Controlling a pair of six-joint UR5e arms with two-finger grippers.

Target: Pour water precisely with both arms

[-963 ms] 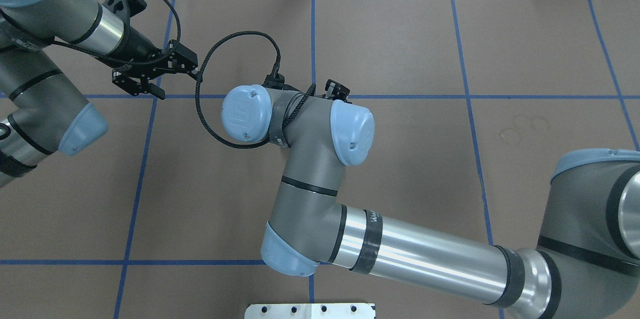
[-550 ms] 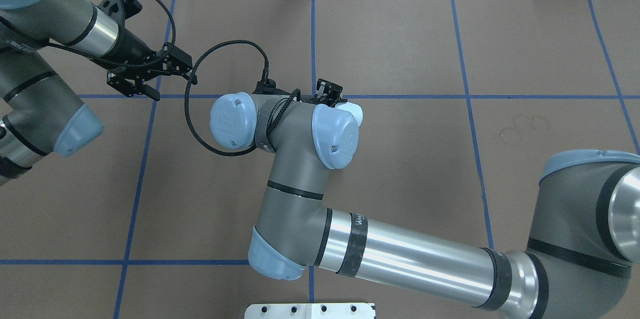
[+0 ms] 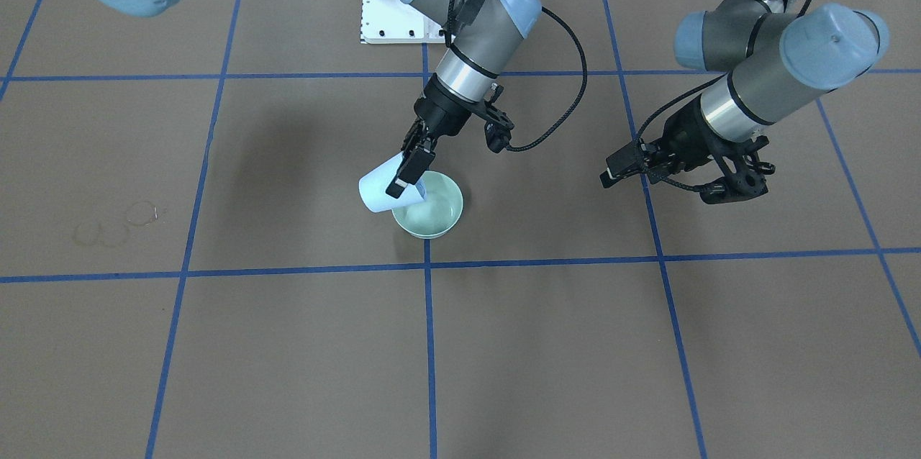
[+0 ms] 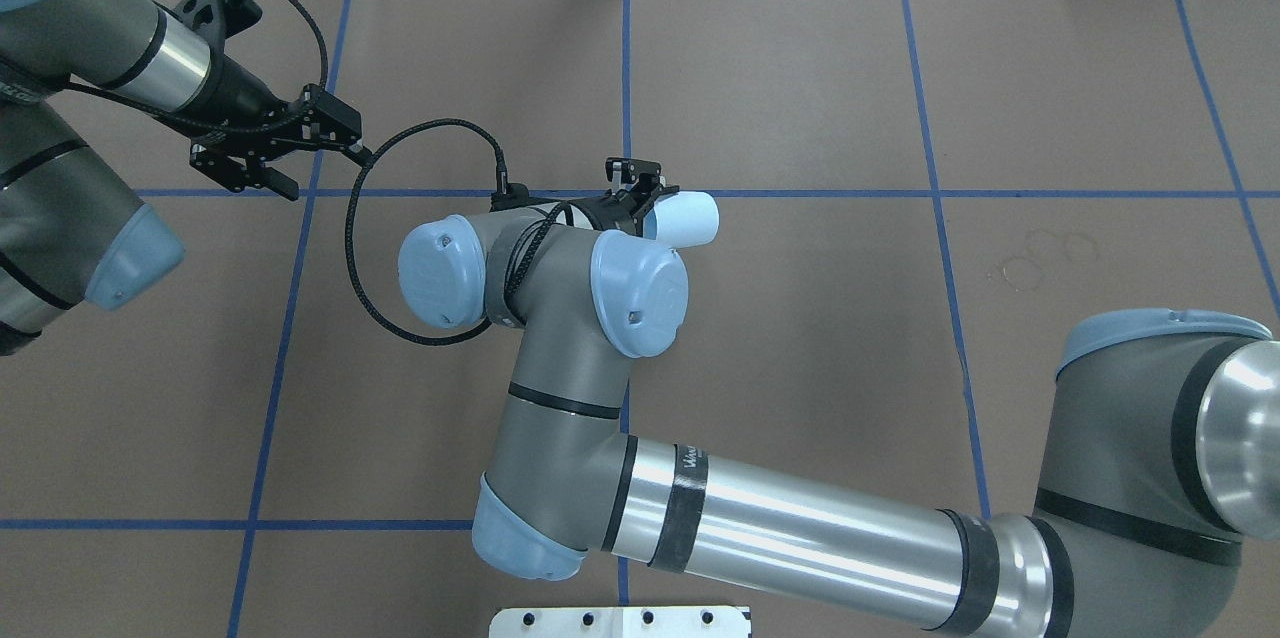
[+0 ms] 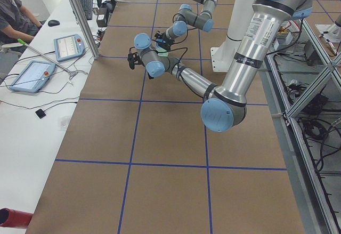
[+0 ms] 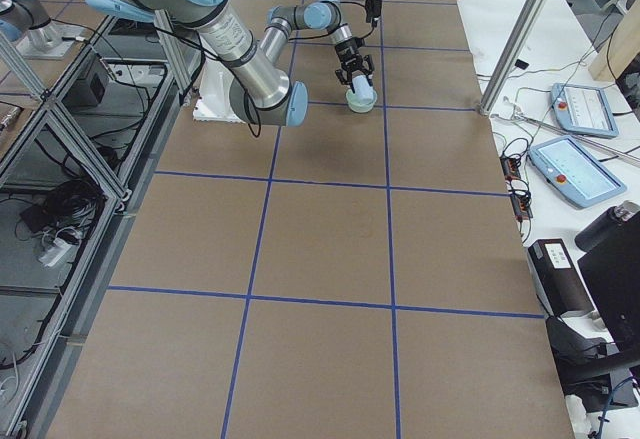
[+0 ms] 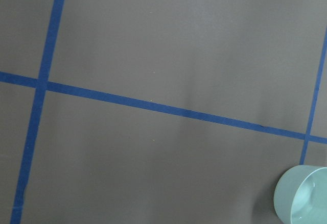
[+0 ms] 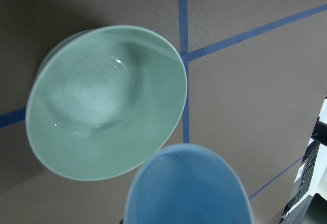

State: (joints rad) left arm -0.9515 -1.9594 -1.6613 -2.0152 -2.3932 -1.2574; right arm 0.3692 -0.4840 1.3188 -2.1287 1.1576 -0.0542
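Observation:
My right gripper (image 3: 404, 180) is shut on a pale-blue plastic cup (image 3: 374, 194) and holds it tipped on its side, mouth over the rim of a pale-green bowl (image 3: 440, 216). In the right wrist view the cup (image 8: 189, 188) looks empty inside, and the bowl (image 8: 153, 127) holds a little clear water (image 8: 97, 89) with ripples and white glints. In the overhead view the cup (image 4: 688, 218) sticks out beside the right gripper (image 4: 632, 200), and the arm hides the bowl. My left gripper (image 3: 740, 184) hovers open and empty well to the side; it also shows in the overhead view (image 4: 250, 176).
The bowl shows at the corner of the left wrist view (image 7: 302, 197). Blue tape lines (image 3: 426, 315) grid the brown table. Faint ring stains (image 3: 115, 225) mark the cover on my right side. The white pedestal (image 3: 392, 13) stands at the robot's edge.
My right arm has turned its gripper, so the tipped cup now shows in the overhead view. My left gripper has drawn back, farther left and away.

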